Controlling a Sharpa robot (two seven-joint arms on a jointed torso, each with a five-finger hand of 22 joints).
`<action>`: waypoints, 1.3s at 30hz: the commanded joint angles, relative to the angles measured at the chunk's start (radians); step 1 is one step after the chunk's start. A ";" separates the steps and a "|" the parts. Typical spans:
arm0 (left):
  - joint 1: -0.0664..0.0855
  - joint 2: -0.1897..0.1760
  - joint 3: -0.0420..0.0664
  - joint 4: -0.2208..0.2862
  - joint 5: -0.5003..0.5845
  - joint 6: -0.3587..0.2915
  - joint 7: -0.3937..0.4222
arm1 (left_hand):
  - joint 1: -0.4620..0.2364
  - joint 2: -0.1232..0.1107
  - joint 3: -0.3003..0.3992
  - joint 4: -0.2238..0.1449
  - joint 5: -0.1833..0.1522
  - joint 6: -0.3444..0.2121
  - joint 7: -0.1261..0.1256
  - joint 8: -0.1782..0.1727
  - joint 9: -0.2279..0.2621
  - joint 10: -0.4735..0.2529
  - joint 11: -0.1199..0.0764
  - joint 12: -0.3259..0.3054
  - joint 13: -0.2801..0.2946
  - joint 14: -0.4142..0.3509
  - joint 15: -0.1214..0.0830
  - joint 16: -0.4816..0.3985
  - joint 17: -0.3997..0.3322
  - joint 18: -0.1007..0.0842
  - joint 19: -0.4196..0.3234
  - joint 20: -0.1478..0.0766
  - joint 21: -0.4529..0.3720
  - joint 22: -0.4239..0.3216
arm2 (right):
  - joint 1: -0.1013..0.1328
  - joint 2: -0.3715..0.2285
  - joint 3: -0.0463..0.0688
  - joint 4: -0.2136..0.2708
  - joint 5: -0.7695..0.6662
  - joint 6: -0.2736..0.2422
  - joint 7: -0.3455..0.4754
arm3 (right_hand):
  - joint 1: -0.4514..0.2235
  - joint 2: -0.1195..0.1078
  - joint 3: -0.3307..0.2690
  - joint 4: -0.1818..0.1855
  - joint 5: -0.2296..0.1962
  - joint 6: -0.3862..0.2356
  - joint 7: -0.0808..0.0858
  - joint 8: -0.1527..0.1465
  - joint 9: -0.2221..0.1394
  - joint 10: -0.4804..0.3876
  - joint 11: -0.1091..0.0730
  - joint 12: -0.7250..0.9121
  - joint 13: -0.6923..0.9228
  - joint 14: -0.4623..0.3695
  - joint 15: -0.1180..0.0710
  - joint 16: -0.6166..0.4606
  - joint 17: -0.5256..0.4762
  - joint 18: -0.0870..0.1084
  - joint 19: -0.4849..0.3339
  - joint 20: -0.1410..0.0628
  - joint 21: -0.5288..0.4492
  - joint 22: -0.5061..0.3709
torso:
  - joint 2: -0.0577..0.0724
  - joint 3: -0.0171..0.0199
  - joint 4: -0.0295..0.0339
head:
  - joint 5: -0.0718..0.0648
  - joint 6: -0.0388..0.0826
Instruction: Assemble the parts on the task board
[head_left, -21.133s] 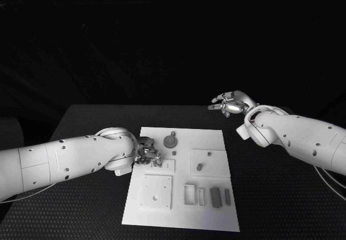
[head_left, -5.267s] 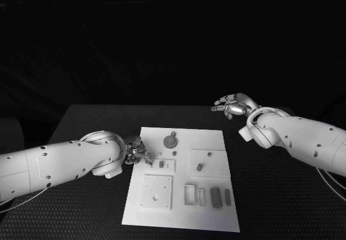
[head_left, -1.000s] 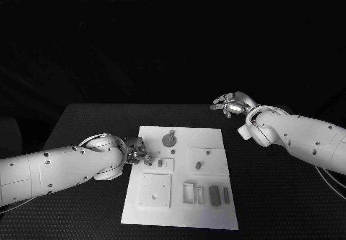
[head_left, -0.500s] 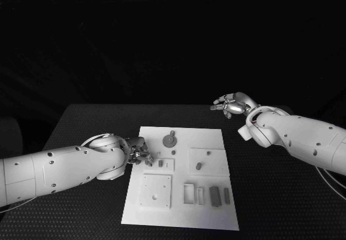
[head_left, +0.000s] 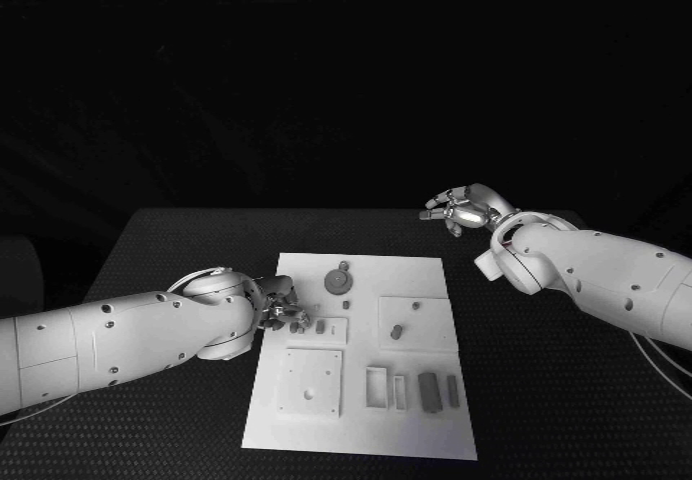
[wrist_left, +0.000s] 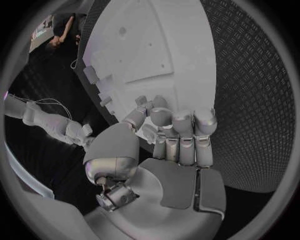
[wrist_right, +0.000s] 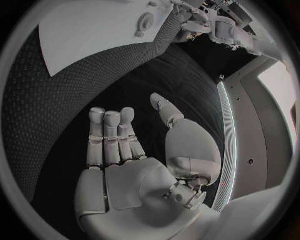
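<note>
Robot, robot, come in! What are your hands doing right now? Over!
Left hand at the flat white task board's left edge, fingers curled over a small grey part. Right hand open, raised beyond the board's far right corner. Nothing blocking.

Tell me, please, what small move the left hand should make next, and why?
Probably ease the left hand down a little: its fingers are curled over the left edge of the white task board, beside a small dark part in a small oblong plate. Whether it holds anything is unclear. The right hand hangs open, away.
</note>
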 joint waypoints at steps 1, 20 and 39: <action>-0.005 0.005 -0.003 -0.001 0.005 0.037 -0.001 | -0.019 -0.013 -0.002 0.014 -0.079 0.012 -0.025 0.010 0.005 -0.032 -0.028 0.005 -0.003 0.000 -0.005 0.003 -0.001 0.119 -0.005 -0.005 0.001 -0.001 | 0.000 0.000 0.000 0.002 0.000 0.012 0.010 | -0.007 -0.001 -0.004 -0.001 0.007 0.032 0.028 0.006 -0.001 -0.160 0.025 0.006 -0.001 -0.008 0.000 0.006 -0.001 0.029 -0.001 0.002 -0.006 0.014 | 0.000 -0.0007 0.0015 | -0.002 -0.001; -0.005 -0.011 -0.002 -0.004 -0.005 -0.028 0.001 | -0.145 -0.279 0.060 0.300 -0.375 -0.030 -0.017 0.031 0.005 -0.045 -0.021 -0.007 -0.007 -0.022 -0.017 -0.010 -0.011 0.133 -0.015 -0.014 -0.022 -0.013 | -0.001 0.001 0.000 -0.002 0.000 0.011 0.010 | -0.007 -0.002 -0.004 -0.001 0.007 0.031 0.028 0.006 -0.002 -0.160 0.025 0.006 -0.002 -0.008 0.000 0.007 -0.002 0.029 -0.002 0.002 -0.006 0.014 | 0.000 -0.0018 0.0017 | -0.007 0.001; 0.010 -0.013 0.020 0.001 0.047 -0.162 0.117 | -0.040 -0.191 0.015 0.226 -0.244 -0.168 0.034 -0.028 -0.063 -0.131 0.023 -0.039 -0.015 -0.098 -0.015 -0.043 -0.028 0.123 -0.078 -0.006 -0.058 -0.020 | -0.003 0.003 0.000 -0.005 0.000 0.013 0.010 | -0.007 -0.001 -0.004 -0.001 0.008 0.031 0.028 0.006 -0.003 -0.160 0.025 0.006 -0.003 -0.009 0.000 0.007 -0.002 0.029 -0.002 0.002 -0.007 0.014 | 0.001 -0.0016 0.0007 | -0.013 0.008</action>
